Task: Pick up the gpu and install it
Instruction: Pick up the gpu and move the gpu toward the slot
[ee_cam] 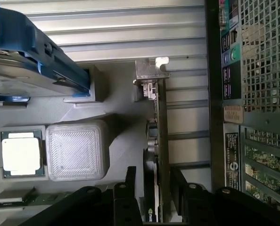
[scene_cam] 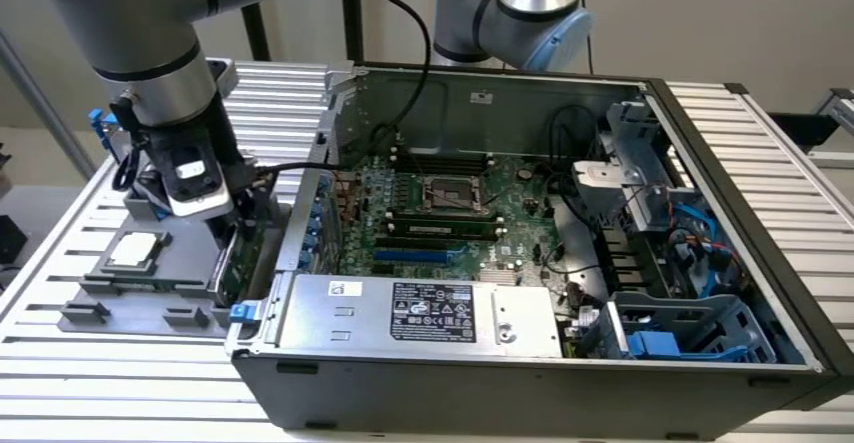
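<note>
Finds the gripper (scene_cam: 247, 225) low at the exterior view's left, just outside the computer case (scene_cam: 534, 378), above a matte grey holder (scene_cam: 174, 285) on the ribbed aluminium table (scene_cam: 754, 138). Shows the gripper (ee_cam: 153, 172) open in the wrist view: black, blocky fingers (ee_cam: 130, 181) set either side of the gpu (ee_cam: 160, 136), with a pale sliver of gap beside the card on one side. Places the gpu (scene_cam: 238, 263) upright on its long edge in a slot of the holder (ee_cam: 119, 117), close beside the case wall. Reads as thin and rectangular, with green circuit board on one face, black cooler on the other, and a stamped silver bracket (ee_cam: 148, 75) at the end away from the fingers. Sets a small square CPU chip (ee_cam: 21, 154), with a bright metal lid in a green rim, in a recess of the same holder, next to a square printed block (ee_cam: 76, 150) with fine layered lines. Adds a silver hard drive (ee_cam: 31, 47) in a glossy blue plastic frame nearby. Reveals, inside the open case, a green motherboard (scene_cam: 441, 213) and a brushed-metal power supply (scene_cam: 414, 313) with a printed label. Gives the case (ee_cam: 267, 56) a perforated mesh back.
</note>
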`<state>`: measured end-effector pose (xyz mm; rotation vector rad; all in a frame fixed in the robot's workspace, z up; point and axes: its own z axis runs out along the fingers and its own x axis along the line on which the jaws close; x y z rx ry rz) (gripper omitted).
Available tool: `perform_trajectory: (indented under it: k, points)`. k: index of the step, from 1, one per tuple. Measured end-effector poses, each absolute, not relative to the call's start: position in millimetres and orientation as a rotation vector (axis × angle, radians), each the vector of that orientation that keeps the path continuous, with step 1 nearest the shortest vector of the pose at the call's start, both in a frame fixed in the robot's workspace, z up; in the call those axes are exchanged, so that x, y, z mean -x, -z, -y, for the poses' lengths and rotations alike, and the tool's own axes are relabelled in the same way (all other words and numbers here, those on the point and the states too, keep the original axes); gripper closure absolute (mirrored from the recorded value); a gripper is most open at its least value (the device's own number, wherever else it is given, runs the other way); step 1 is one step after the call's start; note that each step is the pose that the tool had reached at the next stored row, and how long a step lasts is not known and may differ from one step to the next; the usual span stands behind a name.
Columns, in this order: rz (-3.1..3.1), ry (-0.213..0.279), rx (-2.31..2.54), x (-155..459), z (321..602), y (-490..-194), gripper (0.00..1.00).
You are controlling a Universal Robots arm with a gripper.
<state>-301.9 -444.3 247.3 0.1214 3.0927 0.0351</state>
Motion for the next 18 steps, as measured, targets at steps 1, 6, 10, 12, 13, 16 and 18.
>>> perform_trajectory:
  k: [1, 6, 10, 12, 13, 16, 18]
  points:
    - [-3.088, -0.035, -0.121, 302.3, 444.3, -246.6, 0.00]
    - [-3.083, -0.036, -0.128, 304.5, 444.3, -244.6, 0.00]
    - [-3.082, -0.035, -0.142, 306.2, 444.3, -243.5, 0.00]
    - [-3.079, -0.035, -0.146, 306.3, 444.4, -242.7, 0.00]
    - [-3.077, -0.035, -0.146, 306.4, 444.3, -242.2, 0.00]
    - [-3.070, -0.035, -0.146, 306.3, 444.3, -241.5, 0.00]
    - [-3.069, -0.036, -0.146, 306.3, 444.3, -241.2, 0.00]
